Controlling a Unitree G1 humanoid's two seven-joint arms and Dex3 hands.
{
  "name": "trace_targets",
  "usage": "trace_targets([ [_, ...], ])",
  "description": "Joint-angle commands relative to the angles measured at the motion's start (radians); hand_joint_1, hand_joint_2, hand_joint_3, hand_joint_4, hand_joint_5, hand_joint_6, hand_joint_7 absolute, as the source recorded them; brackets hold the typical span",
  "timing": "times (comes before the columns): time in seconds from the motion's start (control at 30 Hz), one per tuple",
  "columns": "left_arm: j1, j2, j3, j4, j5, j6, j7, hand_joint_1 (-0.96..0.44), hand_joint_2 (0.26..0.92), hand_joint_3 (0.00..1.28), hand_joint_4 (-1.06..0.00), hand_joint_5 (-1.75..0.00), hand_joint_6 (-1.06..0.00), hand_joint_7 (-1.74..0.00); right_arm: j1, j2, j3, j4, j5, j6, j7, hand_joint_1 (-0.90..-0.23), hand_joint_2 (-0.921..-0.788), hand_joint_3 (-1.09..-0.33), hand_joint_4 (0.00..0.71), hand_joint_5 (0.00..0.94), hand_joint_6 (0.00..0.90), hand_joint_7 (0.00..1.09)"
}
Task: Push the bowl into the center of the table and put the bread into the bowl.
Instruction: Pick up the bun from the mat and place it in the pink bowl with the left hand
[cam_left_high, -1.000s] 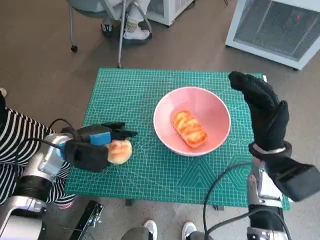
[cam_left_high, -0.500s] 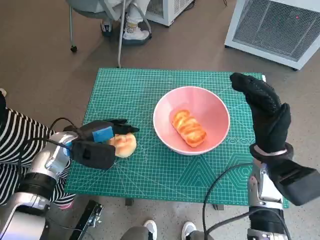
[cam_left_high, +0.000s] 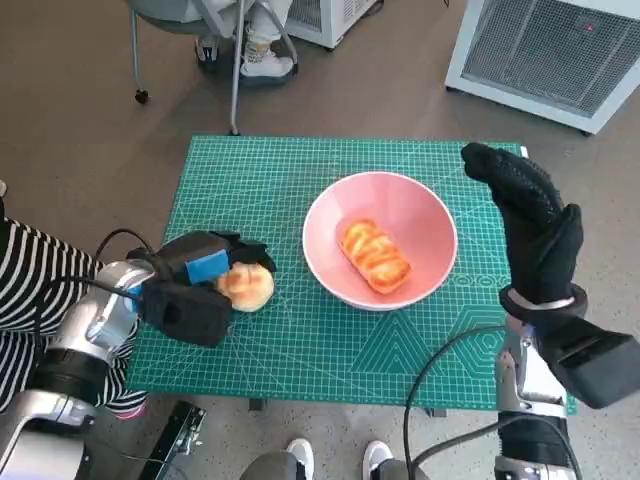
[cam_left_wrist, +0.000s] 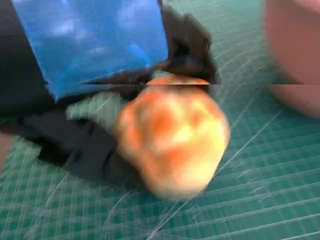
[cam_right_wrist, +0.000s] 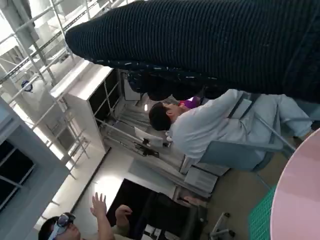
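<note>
We judge the grip the weak point here: the bread roll (cam_left_high: 246, 287) sits at the tips of the left robot hand (cam_left_high: 190, 285), not deep in its palm, so it may slip or roll away on the green mat (cam_left_high: 270, 190) when lifted toward the pink bowl (cam_left_high: 420, 215) at its three o'clock. The bowl already holds one striped bread piece (cam_left_high: 376, 257), so we also see a risk of the roll landing on the rim and tipping out. The left robot hand's black fingers (cam_left_wrist: 75, 150) curl around the roll, touching it on both sides, low on the table (cam_left_high: 300, 360); we cannot tell whether the roll is off the mat. Our right robot hand (cam_left_high: 535, 225) stands raised at the bowl's three o'clock, fingers extended, holding nothing and touching nothing.
</note>
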Motion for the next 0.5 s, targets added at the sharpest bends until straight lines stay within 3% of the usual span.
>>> trace_targets([
  [0.03,0.01,0.026,0.058,-0.059,-0.073,-0.015,-0.027,0.0,0.919,0.06,-0.75,-1.14,-0.58,-1.17,0.012,-0.005,0.001,0.015,-0.018,0.018,-0.006,-0.715,-0.921,-0.741,0.156,0.001,0.072,0.42],
  [0.3,-0.025,0.023,0.132,-0.163,-0.147,0.024,-0.057,0.0,0.919,0.06,-0.75,-1.12,-0.59,-1.17,0.012,-0.006,0.001,0.017,-0.018,0.016,-0.004,-0.715,-0.921,-0.741,0.159,0.002,0.072,0.42],
  [0.5,-0.064,-0.007,0.18,-0.239,-0.176,0.044,-0.028,0.0,0.92,0.04,-0.76,-1.1,-0.61,-1.17,0.013,-0.006,0.001,0.017,-0.011,0.018,0.001,-0.715,-0.921,-0.741,0.159,0.002,0.071,0.42],
])
